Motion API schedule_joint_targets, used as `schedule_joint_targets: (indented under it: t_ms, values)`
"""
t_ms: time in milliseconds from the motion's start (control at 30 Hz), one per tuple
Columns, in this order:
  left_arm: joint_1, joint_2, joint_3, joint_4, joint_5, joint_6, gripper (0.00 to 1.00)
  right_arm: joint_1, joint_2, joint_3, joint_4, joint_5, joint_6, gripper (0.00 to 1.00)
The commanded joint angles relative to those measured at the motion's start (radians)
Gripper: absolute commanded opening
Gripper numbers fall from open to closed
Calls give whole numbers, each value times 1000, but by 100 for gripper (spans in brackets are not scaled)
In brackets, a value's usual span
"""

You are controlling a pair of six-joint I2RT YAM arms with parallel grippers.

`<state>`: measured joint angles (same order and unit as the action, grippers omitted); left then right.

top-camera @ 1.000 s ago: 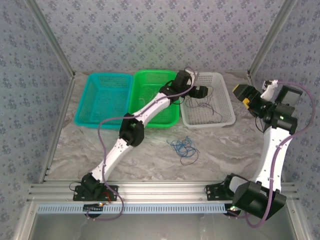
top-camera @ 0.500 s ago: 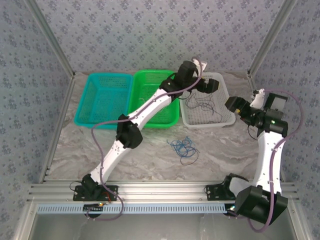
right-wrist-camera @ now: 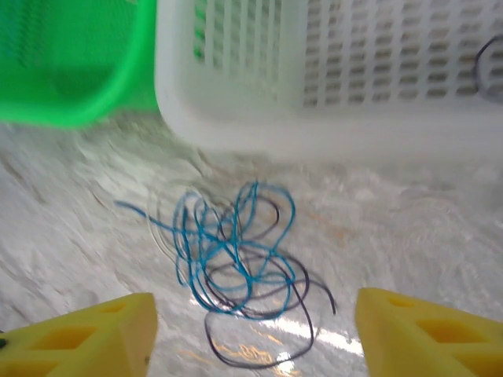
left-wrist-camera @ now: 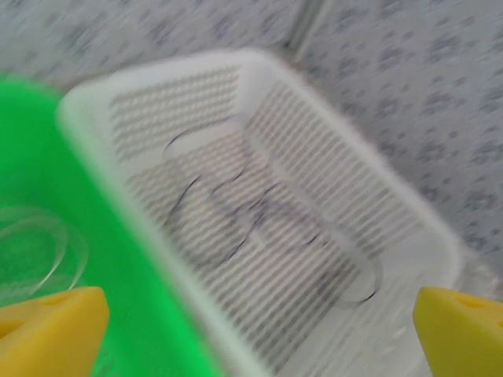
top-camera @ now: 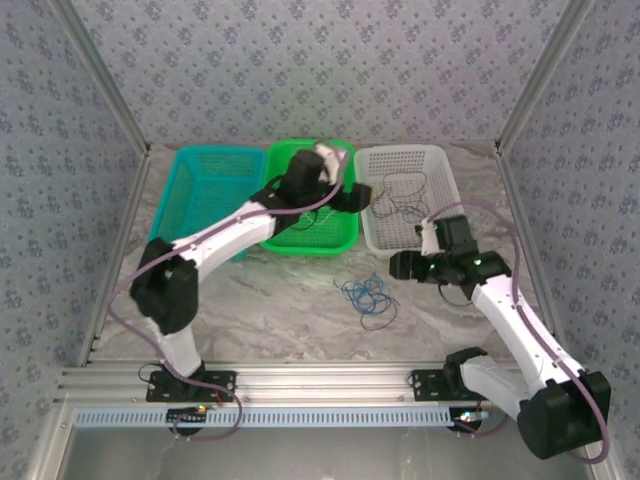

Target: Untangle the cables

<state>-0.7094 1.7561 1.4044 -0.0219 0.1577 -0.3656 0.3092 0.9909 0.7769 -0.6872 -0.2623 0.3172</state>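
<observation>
From above, the tangled cables are lying mid-desk, just before the white basket. Left wrist: the left gripper is hanging wide open, empty, over that basket's dark wires. Right wrist: the right gripper, jaws apart and empty, is facing the tangle, probably lining up a pick.

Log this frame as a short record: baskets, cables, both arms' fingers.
baskets: teal basket, green basket, white basket, side by side
tangle: blue and dark cables on the table, in front of the white basket
in white basket: dark cables
in green basket: whitish loop
left fingers: open, above the baskets
right fingers: open, facing the tangle, nothing held
</observation>
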Motion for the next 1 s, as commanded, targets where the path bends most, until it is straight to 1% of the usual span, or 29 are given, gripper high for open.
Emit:
schedule_joint_targets:
  t_ms: [0, 67, 167, 233, 333, 433, 633, 733, 767, 800, 867, 967]
  values:
    - [20, -125, -135, 119, -37, -19, 99, 102, -3, -68, 68, 152, 94, 63]
    - [15, -187, -231, 121, -41, -15, 100, 148, 35, -105, 95, 207, 143, 62]
    - [10, -267, -349, 145, -67, -19, 100, 179, 91, -162, 190, 251, 214, 53]
    - [8, -314, -400, 139, -90, -25, 100, 203, 114, -195, 263, 279, 237, 49]
    - [5, -375, -465, 146, -93, -29, 99, 244, 140, -236, 364, 317, 247, 48]
    - [-2, -408, -497, 131, -78, -23, 99, 259, 183, -242, 374, 404, 262, 46]
    - [-32, -437, -536, 120, -95, -10, 99, 257, 227, -284, 485, 429, 268, 46]
    - [-41, -442, -541, 126, -90, -7, 99, 255, 238, -304, 546, 411, 272, 45]
    - [-44, -445, -541, 129, -90, -10, 99, 257, 238, -311, 563, 404, 272, 43]
    - [-45, -445, -542, 132, -90, -10, 99, 255, 237, -318, 571, 403, 273, 36]
    - [-46, -448, -544, 132, -91, -10, 99, 256, 227, -328, 577, 398, 264, 27]
    - [-48, -448, -553, 137, -98, -15, 99, 256, 192, -355, 595, 368, 246, 21]
